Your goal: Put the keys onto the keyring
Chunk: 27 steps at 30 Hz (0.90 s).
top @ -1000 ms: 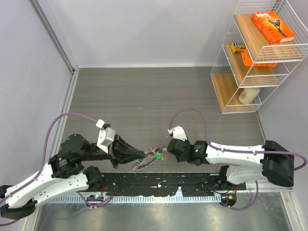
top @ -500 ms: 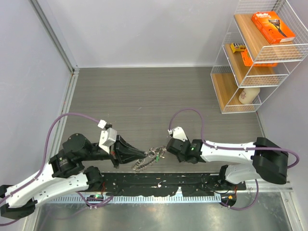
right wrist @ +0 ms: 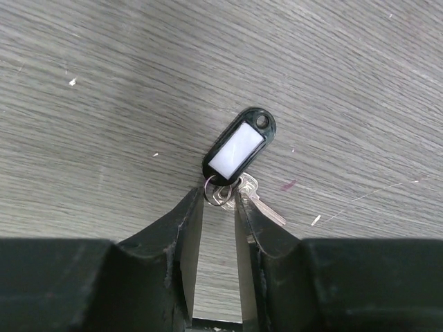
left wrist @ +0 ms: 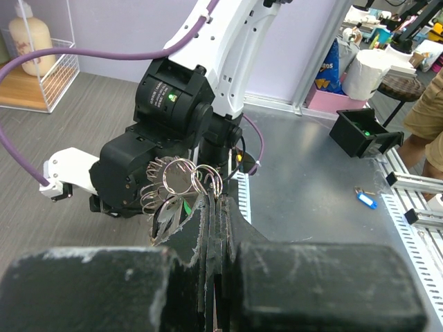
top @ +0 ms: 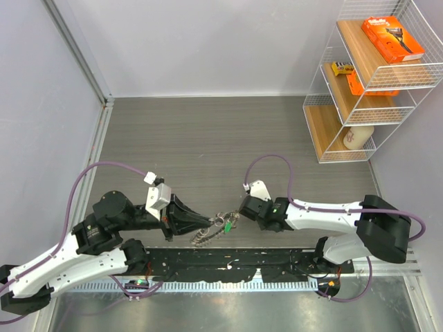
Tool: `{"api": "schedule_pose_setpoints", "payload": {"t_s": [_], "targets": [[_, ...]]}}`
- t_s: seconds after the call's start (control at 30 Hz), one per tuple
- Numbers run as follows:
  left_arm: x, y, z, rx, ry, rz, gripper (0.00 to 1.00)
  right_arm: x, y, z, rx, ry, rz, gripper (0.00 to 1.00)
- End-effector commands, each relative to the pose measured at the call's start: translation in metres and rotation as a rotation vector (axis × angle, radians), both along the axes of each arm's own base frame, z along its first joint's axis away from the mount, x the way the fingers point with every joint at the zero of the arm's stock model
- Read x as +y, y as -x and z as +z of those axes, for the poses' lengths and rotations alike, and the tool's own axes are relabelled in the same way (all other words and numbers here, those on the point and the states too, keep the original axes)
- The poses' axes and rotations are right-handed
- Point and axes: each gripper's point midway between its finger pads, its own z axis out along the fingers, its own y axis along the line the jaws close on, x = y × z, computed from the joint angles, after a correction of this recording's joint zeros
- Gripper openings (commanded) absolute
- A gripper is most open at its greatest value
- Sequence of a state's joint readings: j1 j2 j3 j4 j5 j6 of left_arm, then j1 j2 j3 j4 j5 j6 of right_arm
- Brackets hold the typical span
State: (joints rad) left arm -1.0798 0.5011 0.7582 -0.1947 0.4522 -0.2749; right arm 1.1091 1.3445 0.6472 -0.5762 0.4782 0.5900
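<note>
Grasp stage for a loose key. Left gripper (left wrist: 216, 211), lower middle of the left wrist view, is clamped together on the keyring (left wrist: 181, 178) and holds it up. Right gripper (right wrist: 219, 207), bottom centre of its own view, has jaws partly apart, bracketing the small loop of the key (right wrist: 259, 204) with black tag (right wrist: 239, 147) lying on the table (right wrist: 104, 83); firm pinch not clear. Next, probably: close, lift, line key up with keyring

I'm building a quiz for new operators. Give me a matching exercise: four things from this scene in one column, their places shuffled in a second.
1 keyring
2 black tag
3 orange box
4 bottle

A top shelf
B just beyond the right gripper
C bottom shelf
D clamped in the left gripper

Pairs: 1-D, 2-B, 3-A, 4-C
</note>
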Motion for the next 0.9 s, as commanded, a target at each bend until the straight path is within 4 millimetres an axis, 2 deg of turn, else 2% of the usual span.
{"api": "schedule_pose_setpoints", "payload": {"t_s": [0.0, 0.23, 0.4, 0.53, 0.67, 0.87], "targets": [[0.004, 0.0, 0.026, -0.058, 0.076, 0.011, 0.0, 0.007, -0.011, 0.007, -0.04, -0.023, -0.032, 0.3], [0.003, -0.001, 0.028, -0.062, 0.077, 0.011, 0.0, 0.007, -0.013, 0.002, -0.026, -0.026, -0.036, 0.2], [0.004, -0.001, 0.027, -0.061, 0.075, 0.012, 0.0, 0.007, -0.018, 0.003, -0.029, -0.041, -0.042, 0.06], [0.005, -0.001, 0.028, -0.063, 0.077, 0.014, 0.0, 0.007, -0.018, 0.005, -0.033, -0.045, -0.038, 0.06], [0.004, -0.001, 0.027, -0.06, 0.075, 0.014, 0.0, 0.013, -0.018, 0.02, -0.051, -0.109, -0.036, 0.06], [0.007, 0.0, 0.031, -0.067, 0.081, 0.017, 0.0, 0.024, -0.01, 0.064, -0.079, -0.281, 0.013, 0.06]]}}
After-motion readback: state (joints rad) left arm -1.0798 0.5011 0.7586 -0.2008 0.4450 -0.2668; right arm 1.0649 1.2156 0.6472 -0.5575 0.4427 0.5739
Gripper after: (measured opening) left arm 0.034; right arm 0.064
